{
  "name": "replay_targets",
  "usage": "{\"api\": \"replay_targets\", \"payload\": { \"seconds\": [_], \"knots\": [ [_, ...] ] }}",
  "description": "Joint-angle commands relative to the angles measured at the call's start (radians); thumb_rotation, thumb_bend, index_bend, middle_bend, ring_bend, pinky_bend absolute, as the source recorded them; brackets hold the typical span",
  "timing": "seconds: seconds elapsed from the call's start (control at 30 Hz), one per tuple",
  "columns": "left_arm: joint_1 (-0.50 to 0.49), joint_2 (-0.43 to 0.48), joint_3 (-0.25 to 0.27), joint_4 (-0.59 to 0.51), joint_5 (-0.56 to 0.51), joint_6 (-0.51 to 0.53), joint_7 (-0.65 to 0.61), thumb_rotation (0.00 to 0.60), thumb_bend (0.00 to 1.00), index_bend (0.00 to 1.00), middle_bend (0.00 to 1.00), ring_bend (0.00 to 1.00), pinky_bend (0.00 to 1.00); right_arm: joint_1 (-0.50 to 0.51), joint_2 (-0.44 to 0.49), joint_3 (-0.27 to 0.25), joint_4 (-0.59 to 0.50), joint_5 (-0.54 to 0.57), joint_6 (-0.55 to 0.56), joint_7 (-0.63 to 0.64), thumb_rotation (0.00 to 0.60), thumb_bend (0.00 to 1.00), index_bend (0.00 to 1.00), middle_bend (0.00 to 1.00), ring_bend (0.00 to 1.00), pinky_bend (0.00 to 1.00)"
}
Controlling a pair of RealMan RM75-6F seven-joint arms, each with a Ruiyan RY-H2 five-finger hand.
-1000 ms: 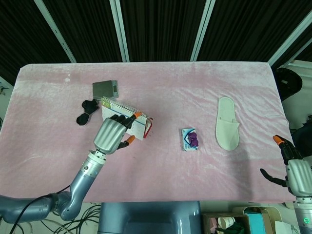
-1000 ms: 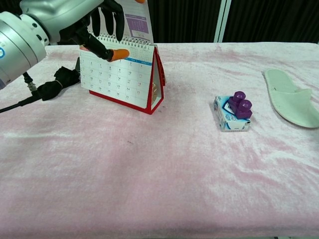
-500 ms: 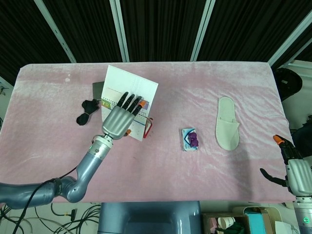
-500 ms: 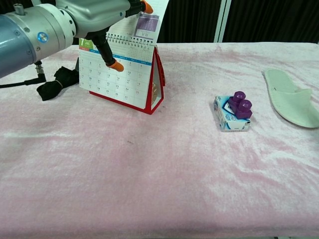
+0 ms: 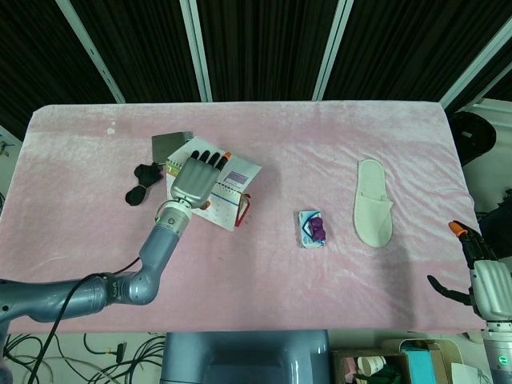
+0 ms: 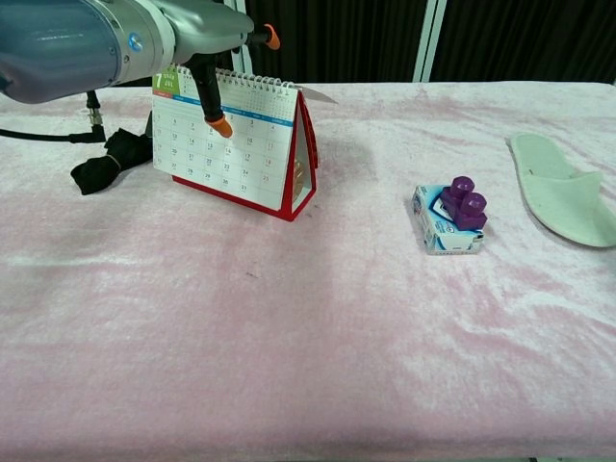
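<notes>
Your left hand (image 5: 195,177) is held above the desk calendar's (image 6: 231,144) flipped page, fingers (image 5: 210,159) apart, gripping nothing.

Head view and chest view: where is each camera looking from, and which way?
Head view: high up, looking down at the pink cloth table; shows the left hand over the red-framed desk calendar and the right hand.
Chest view: low at the table's near edge, looking across; shows the left hand.
Both share the calendar, purple toy on a blue box, white slipper.
</notes>
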Motion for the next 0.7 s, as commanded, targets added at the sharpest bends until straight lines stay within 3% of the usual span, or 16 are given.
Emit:
{"api": "replay_targets", "payload": {
  "seconds": [0.03,0.4,0.5,0.57,0.7],
  "knots": [
    [-0.023,-0.009,0.012,0.025,-0.042,-0.004,0.019,0.6,0.0,0.0,0.31,0.27,0.32,0.0,0.0,0.0,-0.001,-0.001,0.001,-0.001,0.6,0.13,0.11,0.07,0.07,0.18],
    [-0.035,-0.004,0.021,0.03,-0.055,0.017,-0.025,0.6,0.0,0.0,0.33,0.33,0.37,-0.001,-0.002,0.001,0.0,-0.004,0.006,-0.002,0.6,0.13,0.11,0.07,0.07,0.18],
    [-0.034,0.001,0.023,0.021,-0.044,0.03,-0.042,0.6,0.0,0.0,0.23,0.2,0.27,-0.002,-0.003,0.001,0.0,-0.005,0.008,-0.003,0.6,0.13,0.11,0.07,0.07,0.18],
    [-0.031,0.005,0.022,0.013,-0.027,0.042,-0.059,0.6,0.0,0.0,0.11,0.07,0.13,-0.002,-0.003,0.002,0.001,-0.004,0.009,-0.003,0.6,0.13,0.11,0.07,0.07,0.18],
    [-0.016,0.016,0.006,-0.014,0.028,0.077,-0.119,0.6,0.0,0.0,0.06,0.04,0.07,-0.003,-0.003,0.001,0.001,-0.005,0.009,-0.001,0.6,0.13,0.11,0.07,0.07,0.18]
  ]
}}
